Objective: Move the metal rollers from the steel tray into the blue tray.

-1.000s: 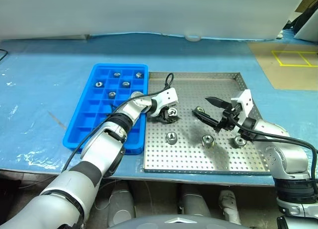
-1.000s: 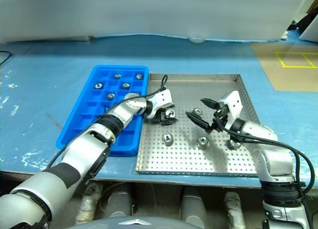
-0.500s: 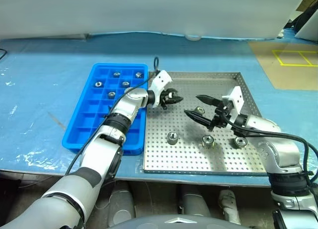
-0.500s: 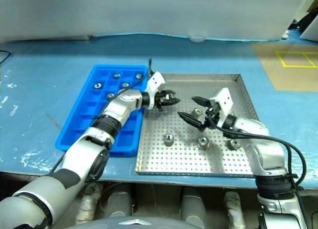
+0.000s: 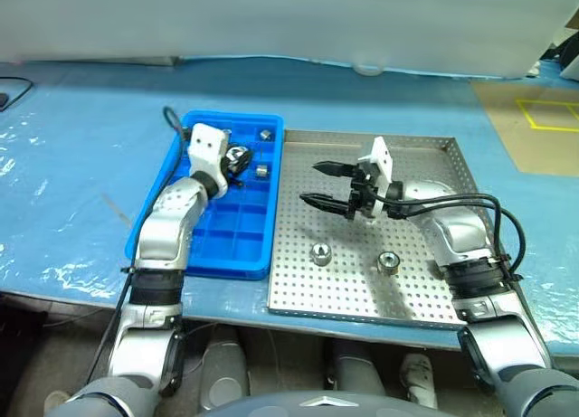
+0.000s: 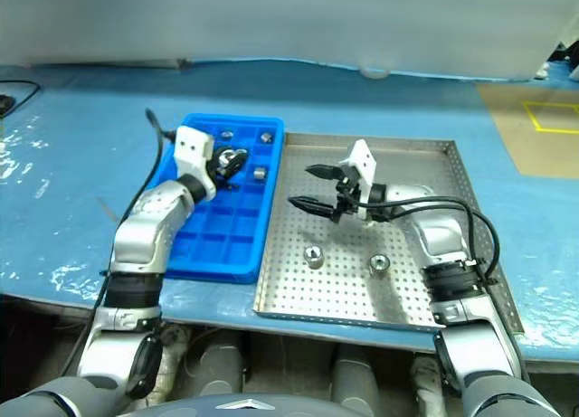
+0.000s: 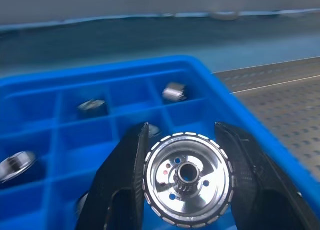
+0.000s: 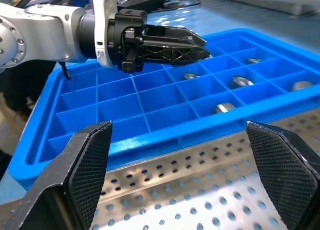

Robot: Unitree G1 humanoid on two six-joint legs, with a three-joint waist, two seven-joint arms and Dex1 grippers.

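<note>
The left gripper (image 5: 237,157) sits in the upper left-centre of the left eye view, above the far end of the bright blue plastic tray with a grid of small square compartments (image 5: 210,254). Its two black fingers (image 7: 122,185) are clamped on a shiny silvery metal roller with a dark central hole (image 7: 186,178); in the left wrist view the roller's round face fills the gap between the two fingers, touching both. Beyond the held roller, more small silvery rollers lie in separate compartments at the far end of the blue tray, one of them (image 7: 173,92) in a far cell near the edge that borders the steel tray.

The large square shiny steel tray with a perforated floor and low rim (image 5: 425,301) lies just beside the blue tray, to its right in the frame. Two loose metal rollers rest on its floor in the lower half: one (image 5: 318,251) lower left of centre, another (image 5: 388,260) to its right. The right gripper (image 5: 321,184) hovers over the upper middle of the steel tray, pointing toward the blue tray, its fingers spread wide with nothing between them. Both loose rollers lie below it in the frame, well apart from its fingertips.
</note>
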